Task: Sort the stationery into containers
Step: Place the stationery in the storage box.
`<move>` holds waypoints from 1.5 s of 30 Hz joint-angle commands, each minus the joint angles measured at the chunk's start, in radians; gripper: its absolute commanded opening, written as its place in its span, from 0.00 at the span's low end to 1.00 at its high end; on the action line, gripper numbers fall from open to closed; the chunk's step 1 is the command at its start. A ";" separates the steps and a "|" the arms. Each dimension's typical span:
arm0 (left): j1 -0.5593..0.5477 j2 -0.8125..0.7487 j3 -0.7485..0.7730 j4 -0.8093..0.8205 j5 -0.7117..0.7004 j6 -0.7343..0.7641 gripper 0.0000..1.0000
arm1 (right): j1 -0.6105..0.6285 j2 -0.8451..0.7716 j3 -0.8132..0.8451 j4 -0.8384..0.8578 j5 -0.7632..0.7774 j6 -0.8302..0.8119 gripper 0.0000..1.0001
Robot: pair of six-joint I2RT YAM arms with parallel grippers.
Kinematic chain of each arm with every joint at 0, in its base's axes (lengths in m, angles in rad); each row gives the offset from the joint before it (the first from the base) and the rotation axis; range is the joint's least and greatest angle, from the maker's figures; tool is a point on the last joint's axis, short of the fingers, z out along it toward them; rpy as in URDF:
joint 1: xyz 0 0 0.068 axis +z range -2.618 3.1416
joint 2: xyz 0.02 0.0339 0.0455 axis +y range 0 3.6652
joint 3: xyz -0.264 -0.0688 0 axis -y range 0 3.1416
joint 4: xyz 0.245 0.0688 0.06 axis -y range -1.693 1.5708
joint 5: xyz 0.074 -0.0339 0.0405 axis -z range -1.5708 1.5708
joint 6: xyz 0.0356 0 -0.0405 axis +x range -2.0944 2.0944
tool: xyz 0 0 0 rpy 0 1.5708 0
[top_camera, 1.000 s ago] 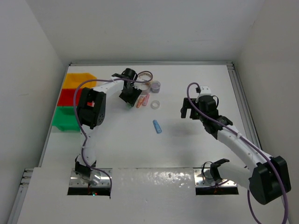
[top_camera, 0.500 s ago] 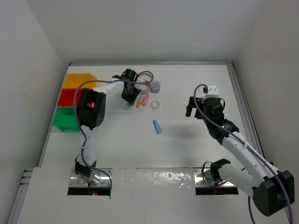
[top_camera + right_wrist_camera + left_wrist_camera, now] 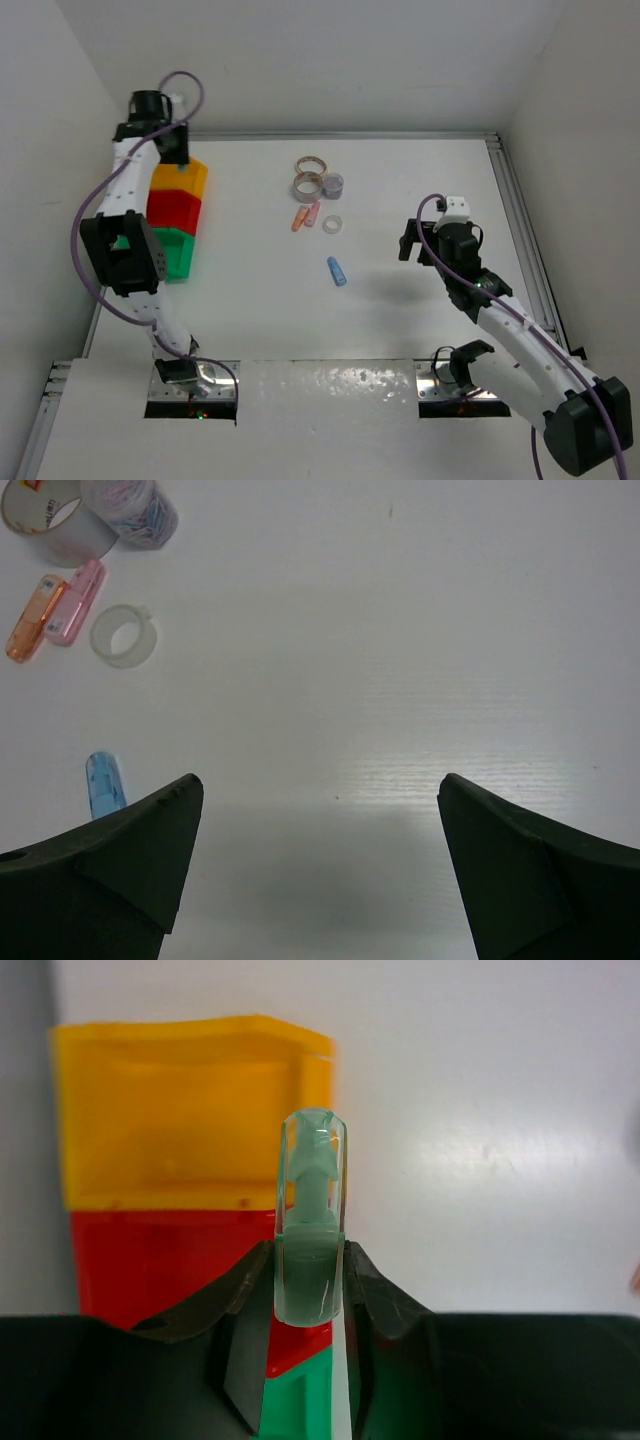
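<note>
The left gripper (image 3: 310,1265) has swung away left to hang above the yellow bin (image 3: 160,1110), clamped on the green stick (image 3: 312,1190), while the right gripper (image 3: 318,810), well right of that bin, gapes empty.

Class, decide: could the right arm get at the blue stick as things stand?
Probably yes: the right gripper is open and empty, and the blue stick lies by itself nearby with nothing between them.
</note>
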 commanded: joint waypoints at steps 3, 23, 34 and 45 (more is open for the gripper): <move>0.177 -0.023 0.000 0.054 0.101 -0.480 0.00 | 0.006 0.014 0.018 0.071 -0.034 0.020 0.99; 0.247 0.159 -0.004 0.289 0.063 -0.959 0.00 | 0.067 0.133 0.113 -0.028 0.024 0.135 0.96; 0.248 0.259 0.010 0.404 0.022 -0.931 0.26 | 0.106 0.145 0.145 -0.070 0.073 0.121 0.96; 0.250 0.190 0.016 0.450 0.035 -0.886 0.64 | 0.112 0.175 0.188 -0.085 0.070 0.070 0.96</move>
